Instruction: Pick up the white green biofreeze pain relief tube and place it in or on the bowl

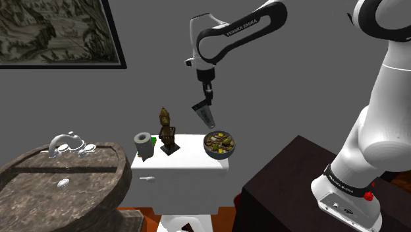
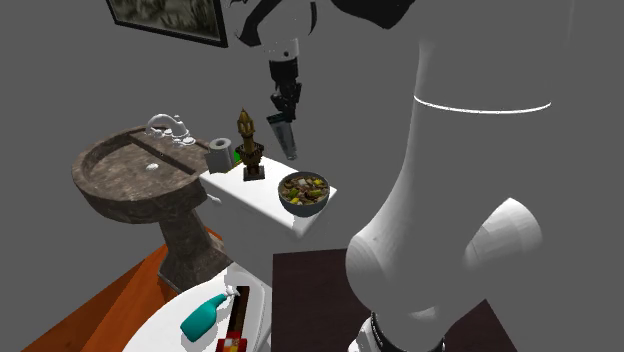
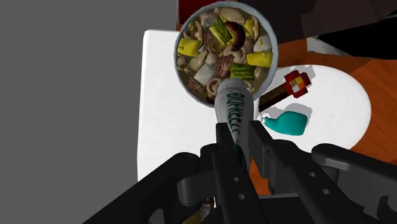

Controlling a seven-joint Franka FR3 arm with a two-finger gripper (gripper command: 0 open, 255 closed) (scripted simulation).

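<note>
I record the fingers clamped on the tube, held tilted above the rim of the bowl. Risk: it appears off-centre; released here, it may strike the rim and tumble onto the cistern.

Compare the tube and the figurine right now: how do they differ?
The tube hangs tilted in the air, clasped by the gripper above the bowl's edge; the figurine stands upright on the white tank lid. The tube is pale grey with green lettering; the figurine is brown and gold. Both are slim and elongated.
</note>
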